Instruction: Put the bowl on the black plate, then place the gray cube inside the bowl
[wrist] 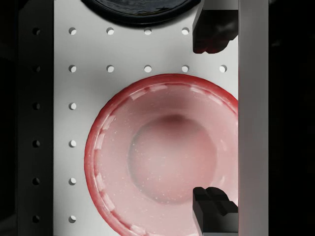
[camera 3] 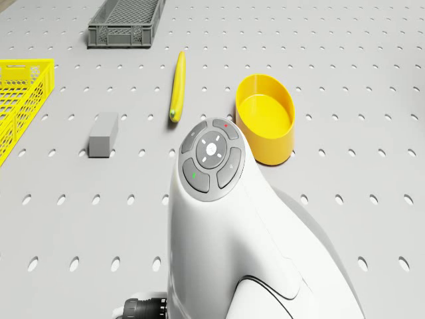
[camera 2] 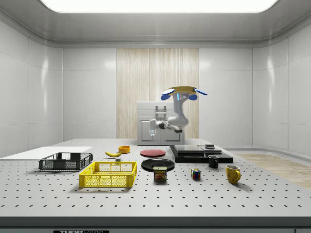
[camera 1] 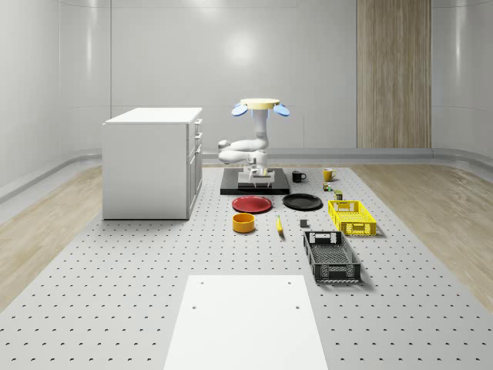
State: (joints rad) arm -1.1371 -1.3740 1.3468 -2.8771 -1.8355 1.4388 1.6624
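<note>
The yellow bowl [camera 3: 265, 118] stands upright on the perforated table, beside a banana [camera 3: 176, 86]; it is also in the whole-scene view [camera 1: 243, 223]. The gray cube [camera 3: 104, 134] lies on the table on the banana's other side, and is small in the whole-scene view [camera 1: 304, 224]. The black plate [camera 1: 302, 202] sits next to a red plate [camera 1: 252, 203]. The drone [camera 2: 182, 92] hovers above the edge of a black platform [camera 2: 199, 153], its arm reaching down. My gripper [wrist: 211, 118] is open over the red plate [wrist: 162, 157], holding nothing. The black plate's rim [wrist: 140, 10] lies just beyond.
A yellow crate [camera 1: 352, 217] and a dark crate [camera 1: 331, 257] stand at the whole-scene view's right. A black mug [camera 1: 298, 176] and yellow mug [camera 1: 327, 174] sit behind the plates. A white cabinet [camera 1: 154, 162] stands at the left, and a white sheet [camera 1: 245, 320] lies at the front.
</note>
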